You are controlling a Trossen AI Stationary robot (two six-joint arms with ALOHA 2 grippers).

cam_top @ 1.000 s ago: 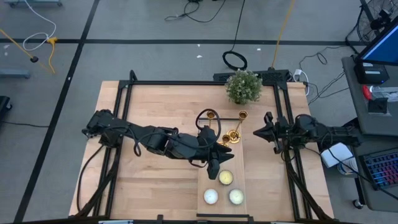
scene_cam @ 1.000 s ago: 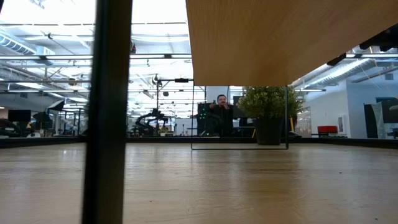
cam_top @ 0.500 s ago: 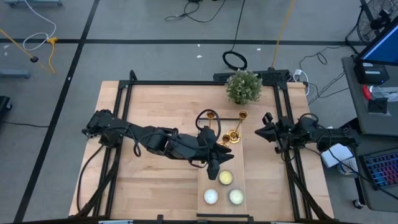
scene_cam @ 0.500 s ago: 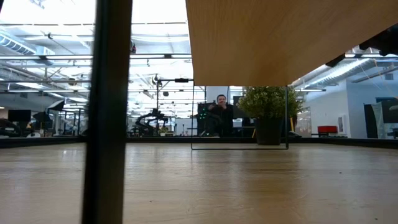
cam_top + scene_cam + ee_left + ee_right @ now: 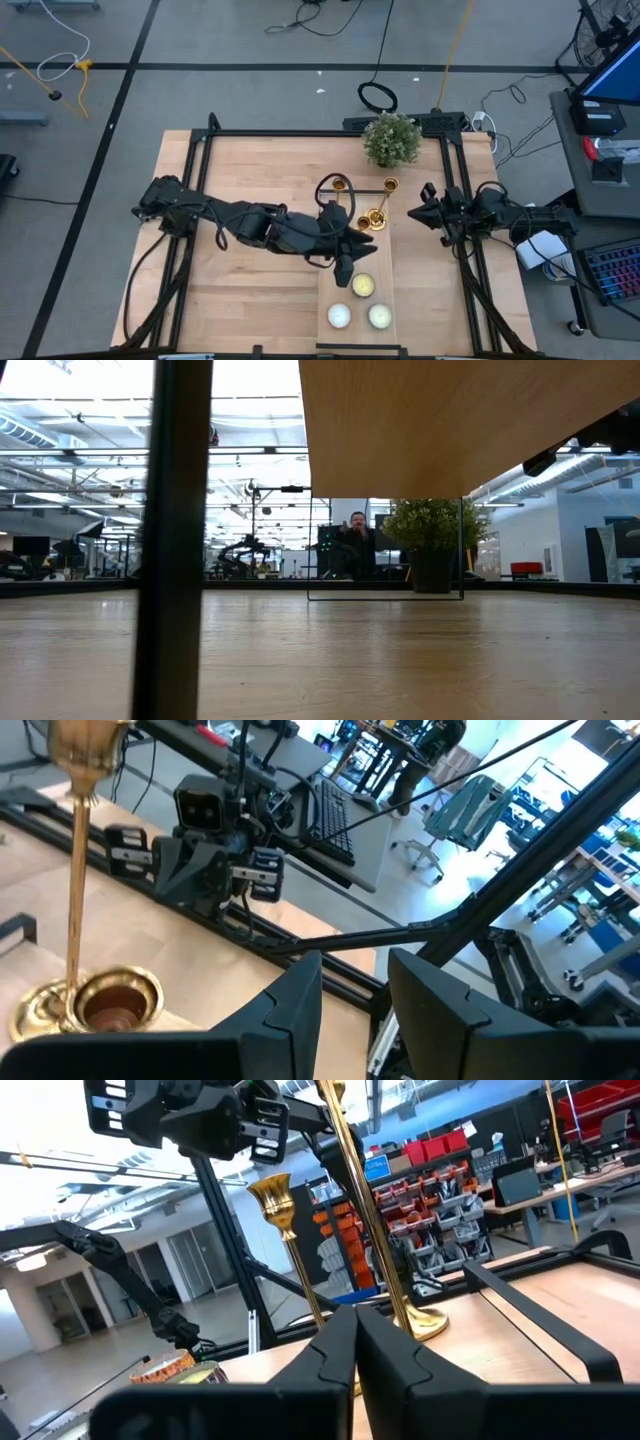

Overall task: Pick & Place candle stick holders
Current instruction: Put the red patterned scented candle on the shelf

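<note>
Flanking candlesticks (image 5: 372, 212), left pincer (image 5: 362, 238), right pincer (image 5: 412, 212).

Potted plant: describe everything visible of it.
The potted plant is a small, bushy clump of fine green leaves, rounded when seen from above. The low view shows it in a dark pot. It stands upright at the far edge of the wooden table, right of centre, just beyond the gold candle stick holders. Nothing touches it except the surface beneath.
</note>
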